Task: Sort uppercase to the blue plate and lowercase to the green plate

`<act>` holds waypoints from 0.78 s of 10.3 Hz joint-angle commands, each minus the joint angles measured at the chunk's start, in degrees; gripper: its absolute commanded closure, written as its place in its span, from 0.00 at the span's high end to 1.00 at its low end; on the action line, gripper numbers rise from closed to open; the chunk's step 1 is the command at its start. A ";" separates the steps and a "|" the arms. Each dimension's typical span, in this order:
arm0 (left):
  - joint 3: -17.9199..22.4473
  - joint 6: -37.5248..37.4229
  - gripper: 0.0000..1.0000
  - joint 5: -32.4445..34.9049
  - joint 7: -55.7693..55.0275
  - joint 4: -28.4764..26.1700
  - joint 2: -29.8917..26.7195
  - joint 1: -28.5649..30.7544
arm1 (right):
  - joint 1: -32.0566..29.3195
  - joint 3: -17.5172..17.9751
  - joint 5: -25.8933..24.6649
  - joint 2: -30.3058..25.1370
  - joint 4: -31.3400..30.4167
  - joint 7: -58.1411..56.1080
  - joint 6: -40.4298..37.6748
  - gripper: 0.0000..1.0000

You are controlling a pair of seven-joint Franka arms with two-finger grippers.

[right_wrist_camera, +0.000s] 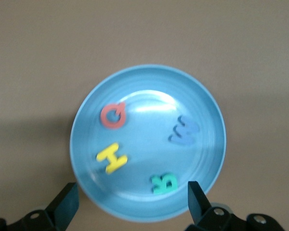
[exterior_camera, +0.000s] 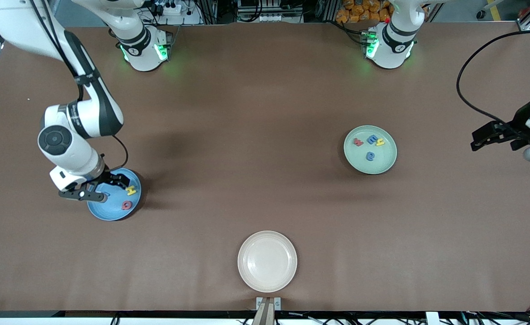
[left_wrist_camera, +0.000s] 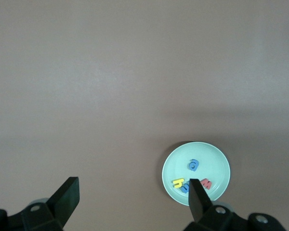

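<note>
Cream plate (exterior_camera: 267,261) bare; right gripper (exterior_camera: 94,188) open over blue plate (exterior_camera: 111,210).

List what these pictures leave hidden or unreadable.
- Front view: the right gripper covers part of the blue plate, hiding the W and R.
- Left wrist view: a finger overlaps letters on the green plate.
- Front view: the left arm is partly out of frame.

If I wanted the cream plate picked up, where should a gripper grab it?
Probably at the raised rim of the cream plate, coming down from above with one finger inside and one outside: it sits flat, empty, and is too wide to span.
</note>
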 commanded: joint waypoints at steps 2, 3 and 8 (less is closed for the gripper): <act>1.09 -3.26 1.00 -2.34 1.39 2.31 -1.79 -0.48 | 4.05 0.35 0.09 -13.72 -11.78 -0.06 -0.60 1.00; 1.09 -4.48 1.00 -2.34 1.47 2.23 -2.75 -0.57 | 5.11 0.26 0.35 -15.14 -11.45 -0.40 -2.17 1.00; 1.00 -4.67 1.00 -2.34 1.04 2.49 -2.85 -1.18 | 6.00 -5.36 16.34 -18.40 2.84 -16.65 -17.53 1.00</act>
